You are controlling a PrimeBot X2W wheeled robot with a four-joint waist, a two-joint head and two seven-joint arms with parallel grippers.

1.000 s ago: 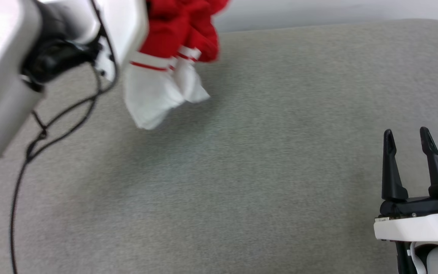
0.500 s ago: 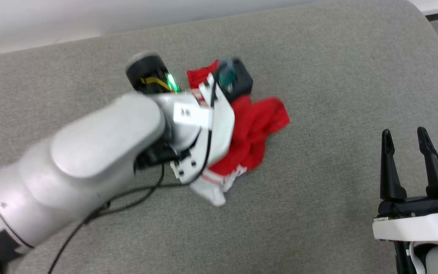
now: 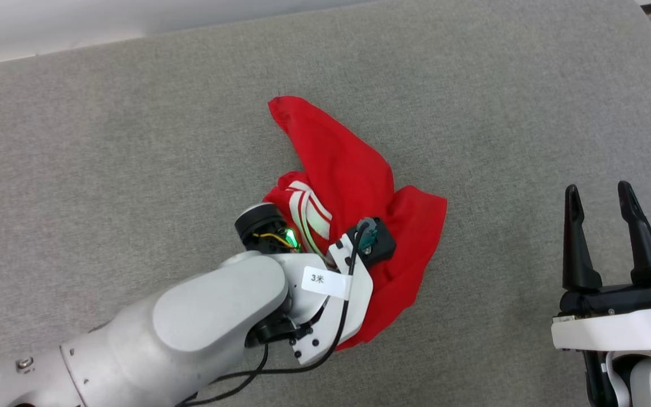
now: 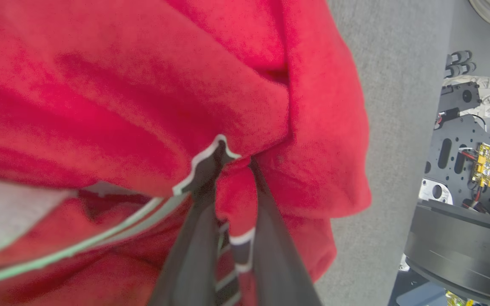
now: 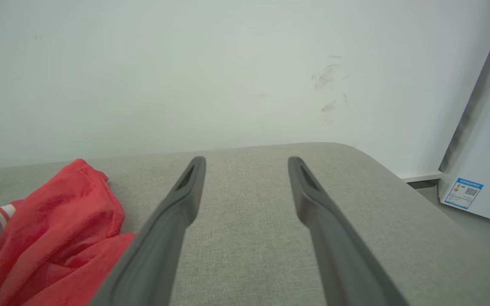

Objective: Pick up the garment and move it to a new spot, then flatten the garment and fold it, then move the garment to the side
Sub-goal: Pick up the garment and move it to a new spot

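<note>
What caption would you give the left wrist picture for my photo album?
The left claw pinches a fold of the crumpled red garment on the grey upholstered surface.

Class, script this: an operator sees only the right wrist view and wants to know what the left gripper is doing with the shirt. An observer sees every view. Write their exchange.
Operator: I see the shirt at my lower left. Does the left gripper have it?
Observer: Yes. The left wrist view has it shut on a red fold with striped trim.
Operator: Is the shirt spread flat?
Observer: No. In the head view it lies bunched on the grey surface, one corner pointing to the far edge.
</note>
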